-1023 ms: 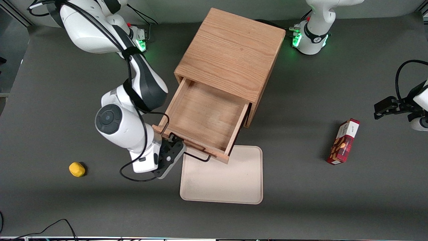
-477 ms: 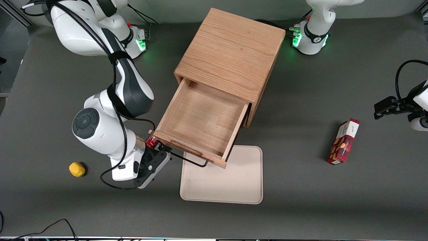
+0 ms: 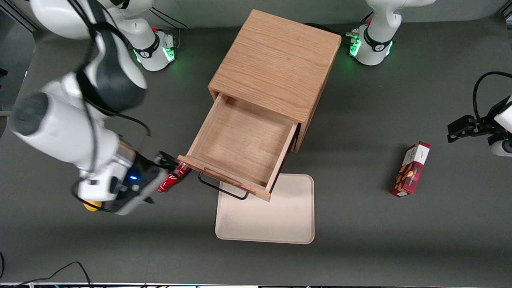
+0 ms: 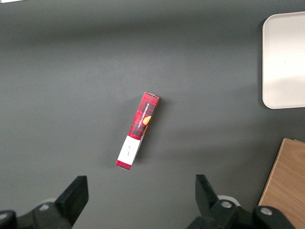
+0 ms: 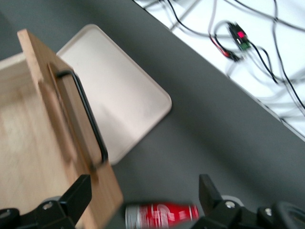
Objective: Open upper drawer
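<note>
The upper drawer [image 3: 240,148] stands pulled far out of the oak cabinet [image 3: 276,64], its shallow tray body bare inside. Its black bar handle [image 3: 222,191] hangs over the beige tray and holds nothing. The lower drawer is hidden under it. My right gripper [image 3: 162,168] is open, off the handle, beside the drawer front's corner toward the working arm's end. In the right wrist view the gripper [image 5: 145,191] has its fingers [image 5: 78,195] spread wide above a lying red can [image 5: 162,214], with the drawer front and handle [image 5: 88,119] beside it.
A red can [image 3: 170,181] lies on the table by the drawer corner. A beige tray [image 3: 266,212] lies in front of the drawer, also in the wrist views [image 5: 114,90] [image 4: 283,62]. A red snack box [image 3: 411,169] [image 4: 138,131] lies toward the parked arm's end. A yellow object [image 3: 91,206] is partly under my wrist.
My gripper has moved off the handle and swung away from the drawer toward the working arm's end, rising nearer the camera. The drawer stays pulled out. The red can has come into view.
</note>
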`<state>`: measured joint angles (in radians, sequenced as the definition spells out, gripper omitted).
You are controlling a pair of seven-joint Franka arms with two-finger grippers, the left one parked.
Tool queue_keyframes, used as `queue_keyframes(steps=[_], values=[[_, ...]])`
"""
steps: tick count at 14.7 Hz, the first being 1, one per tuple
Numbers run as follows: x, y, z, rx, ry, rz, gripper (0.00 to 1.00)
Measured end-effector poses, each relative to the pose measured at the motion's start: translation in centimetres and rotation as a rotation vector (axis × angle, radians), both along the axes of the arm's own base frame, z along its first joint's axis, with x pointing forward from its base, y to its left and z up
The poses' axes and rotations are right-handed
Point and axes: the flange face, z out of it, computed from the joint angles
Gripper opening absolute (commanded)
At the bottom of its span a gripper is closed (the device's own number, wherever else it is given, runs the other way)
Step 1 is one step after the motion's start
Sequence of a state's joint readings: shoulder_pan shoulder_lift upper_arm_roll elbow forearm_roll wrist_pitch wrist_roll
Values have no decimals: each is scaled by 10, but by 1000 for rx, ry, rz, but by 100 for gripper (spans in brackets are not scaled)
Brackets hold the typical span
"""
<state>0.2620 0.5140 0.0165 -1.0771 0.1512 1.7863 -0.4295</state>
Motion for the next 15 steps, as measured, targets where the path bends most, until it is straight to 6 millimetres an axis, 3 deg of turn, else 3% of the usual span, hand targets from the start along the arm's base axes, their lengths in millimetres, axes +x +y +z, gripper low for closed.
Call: queue_keyframes(steps=[2, 5, 8, 11, 15], values=[[-9, -57, 28, -27, 20, -18, 100], [-28, -138, 51, -106, 29, -54, 100], [-62, -189, 65, -117, 48, -160, 100], [-110, -220, 86, -102, 63, -348, 100], [-171, -223, 96, -61, 108, -654, 100]])
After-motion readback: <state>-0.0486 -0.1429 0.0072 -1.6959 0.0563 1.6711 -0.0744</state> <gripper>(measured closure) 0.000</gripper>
